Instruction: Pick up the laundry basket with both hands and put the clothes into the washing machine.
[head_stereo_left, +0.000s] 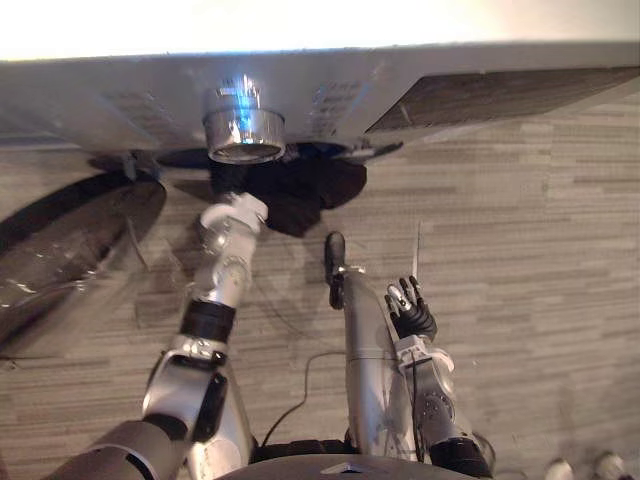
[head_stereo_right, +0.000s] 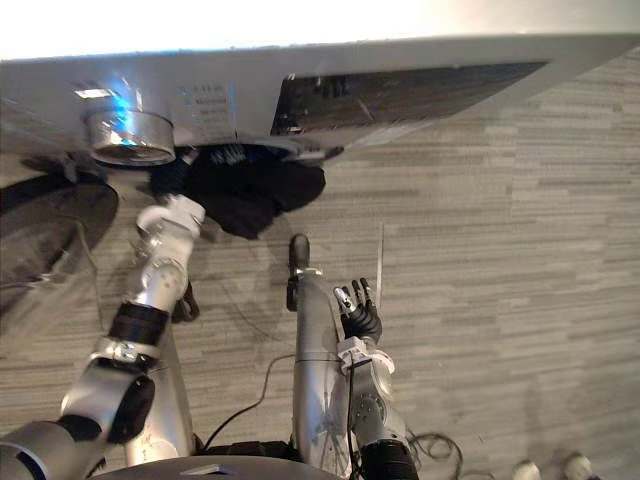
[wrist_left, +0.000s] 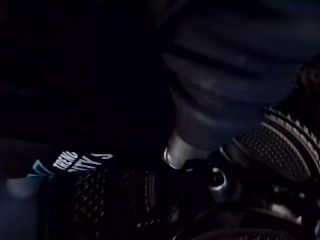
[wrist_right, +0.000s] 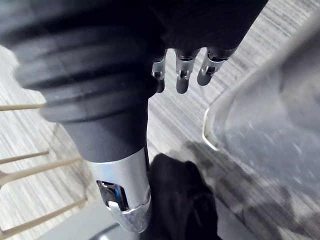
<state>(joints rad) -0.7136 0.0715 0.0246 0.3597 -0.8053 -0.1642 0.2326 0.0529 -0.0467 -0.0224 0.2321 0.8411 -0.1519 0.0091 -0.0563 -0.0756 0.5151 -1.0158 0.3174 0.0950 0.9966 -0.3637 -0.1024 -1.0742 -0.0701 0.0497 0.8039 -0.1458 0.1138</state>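
The washing machine (head_stereo_left: 330, 85) runs along the top of the eye views. Its round door (head_stereo_left: 70, 250) stands swung open on my left. Black clothes (head_stereo_left: 300, 195) bulge out of the drum opening and hang over its lip. My left arm reaches up to that opening. The left hand (head_stereo_left: 236, 190) is buried in the dark cloth (wrist_left: 100, 75), so its fingers are hidden. My right hand (head_stereo_left: 412, 312) hangs low over the floor, right of the opening and well short of it. Its fingers (wrist_right: 182, 75) are loosely straight and hold nothing. Black cloth (wrist_right: 182, 200) shows past its thumb.
A shiny metal knob (head_stereo_left: 243, 125) sticks out of the machine's front above the opening. A dark panel (head_stereo_left: 500, 95) lies on the machine to the right. Striped grey floor (head_stereo_left: 540, 260) stretches right of my hands. A person's shoes (head_stereo_left: 580, 468) stand at the lower right.
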